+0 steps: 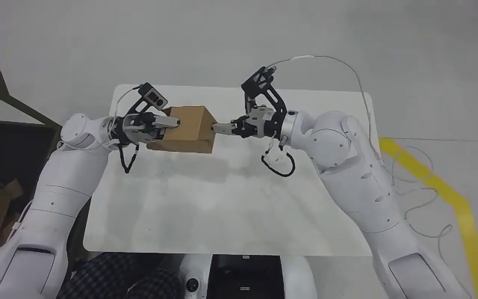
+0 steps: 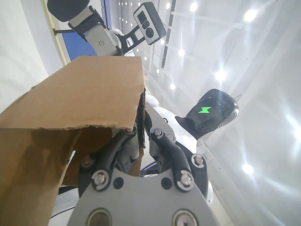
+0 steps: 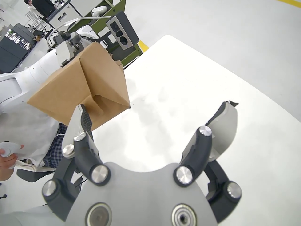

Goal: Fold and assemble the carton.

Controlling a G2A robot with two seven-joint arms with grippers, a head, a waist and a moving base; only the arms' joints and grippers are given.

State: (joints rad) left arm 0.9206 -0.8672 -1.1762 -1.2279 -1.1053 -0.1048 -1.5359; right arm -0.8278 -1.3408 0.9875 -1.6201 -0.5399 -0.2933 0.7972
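A brown cardboard carton (image 1: 187, 128) is held high above the far left part of the white table (image 1: 224, 202). My left gripper (image 1: 166, 125) is shut on the carton's left end; in the left wrist view its fingers (image 2: 131, 137) pinch a cardboard wall (image 2: 142, 123), with the carton's side (image 2: 70, 99) spreading away from them. My right gripper (image 1: 222, 128) is at the carton's right end and stands open. In the right wrist view one fingertip (image 3: 81, 118) rests against the folded end flaps (image 3: 103, 88), and the other finger (image 3: 223, 114) hangs over bare table (image 3: 188, 83).
A green cart (image 3: 105, 22) stands off the table's far left corner. A thin cable (image 1: 328, 60) arcs from the right arm over the table's back edge. The table's middle and front are bare. A yellow floor line (image 1: 426, 172) runs at the right.
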